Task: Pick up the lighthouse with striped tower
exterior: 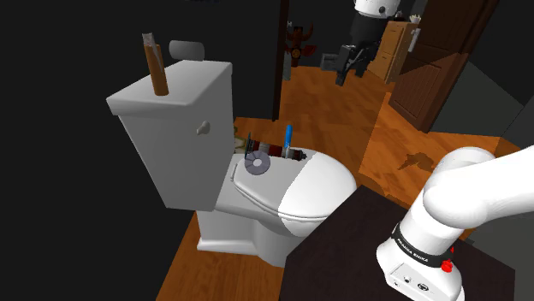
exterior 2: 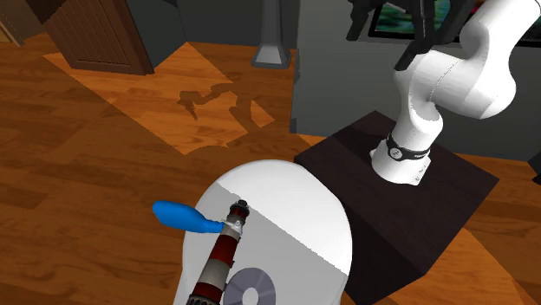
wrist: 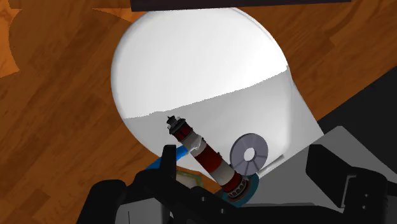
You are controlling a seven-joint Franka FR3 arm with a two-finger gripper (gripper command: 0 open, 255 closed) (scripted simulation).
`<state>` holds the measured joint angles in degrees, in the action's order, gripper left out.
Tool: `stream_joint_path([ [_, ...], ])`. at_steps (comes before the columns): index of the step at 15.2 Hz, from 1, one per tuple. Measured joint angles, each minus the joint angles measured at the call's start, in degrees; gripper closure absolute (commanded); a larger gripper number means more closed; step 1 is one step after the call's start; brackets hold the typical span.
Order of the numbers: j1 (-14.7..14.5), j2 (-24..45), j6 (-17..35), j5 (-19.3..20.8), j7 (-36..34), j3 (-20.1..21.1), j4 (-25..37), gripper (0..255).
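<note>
The white glossy toilet has its lid shut, and its boxy tank rises at the back. A dark brown box stand sits on the wooden floor just beside the front of the toilet bowl. The white arm stands on it. It climbs from the base, bends at a thick elbow and runs out past the right edge of the shoulder view and the top edge of the second exterior view, so its upper links are cut off.

The all-black gripper hangs high above the toilet with its fingers pointing down. In the wrist view the gripper looks straight down on the back half of the lid. Its two fingers are spread wide and clasp nothing.

A brown stick-like tool stands on the toilet tank. Its top is too small to make out.

The red-and-white striped lighthouse, with a dark lantern top, is on the toilet lid close to the hinge, far below the fingers and untouched. It seems to lie on its side, though the steep angle makes that hard to judge. In the second exterior view the lighthouse is cut off at its foot by the frame edge. In the shoulder view the lighthouse is a small dark shape.

A blue slender thing with a rounded end is near the lighthouse at the lid's rear edge, its lower part hidden. A flat grey disc with a centre hole is just beside the lighthouse, by the toilet hinge.
</note>
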<state>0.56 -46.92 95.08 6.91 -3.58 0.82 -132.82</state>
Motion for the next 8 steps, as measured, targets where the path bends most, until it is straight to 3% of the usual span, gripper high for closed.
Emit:
stream_joint_path([
  [3,-0.32,0.69,2.37,0.35,1.51,-0.95,-1.55,0],
  [8,-1.38,5.04,12.23,1.82,7.95,-5.12,-6.32,0],
])
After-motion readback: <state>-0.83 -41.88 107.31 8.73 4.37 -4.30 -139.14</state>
